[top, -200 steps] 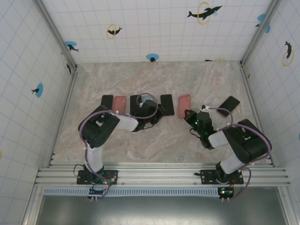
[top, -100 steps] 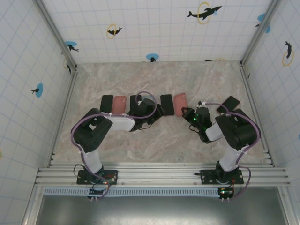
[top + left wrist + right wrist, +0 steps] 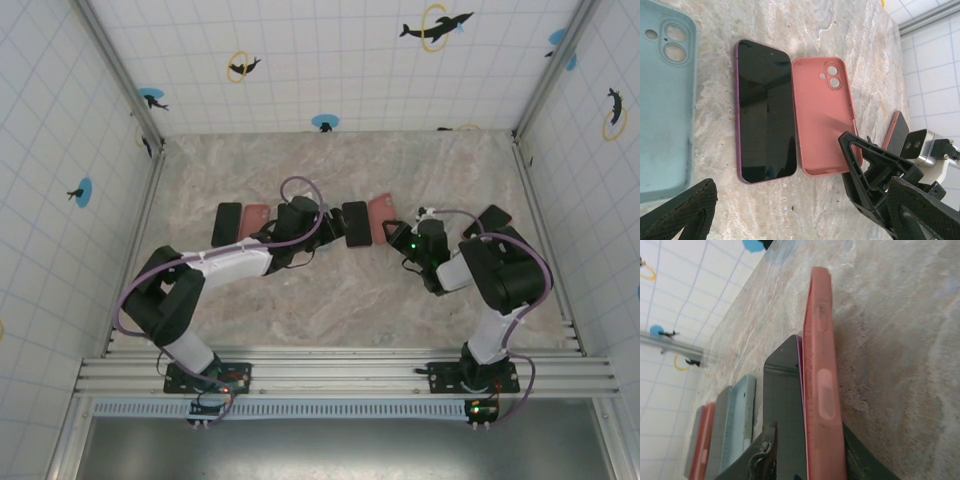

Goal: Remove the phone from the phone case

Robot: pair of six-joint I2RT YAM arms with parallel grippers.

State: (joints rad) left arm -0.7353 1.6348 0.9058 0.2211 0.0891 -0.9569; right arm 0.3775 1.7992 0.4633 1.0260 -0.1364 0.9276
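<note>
Here, glossy black phone (image 3: 765, 112) beside matte pink case (image 3: 824, 115), left jaws wide, empty, right jaws astride case, grip unclear.

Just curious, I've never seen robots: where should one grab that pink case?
Probably its near short end, approached from the right gripper's side. The pink case lies tilted, and the phone sits right beside one long edge, leaving little finger room there.

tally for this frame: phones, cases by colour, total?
Phones: 4 (far-right one shows a reddish edge, may still be cased)
Pink cases: 2
Light blue case: 1
Total: 7
</note>
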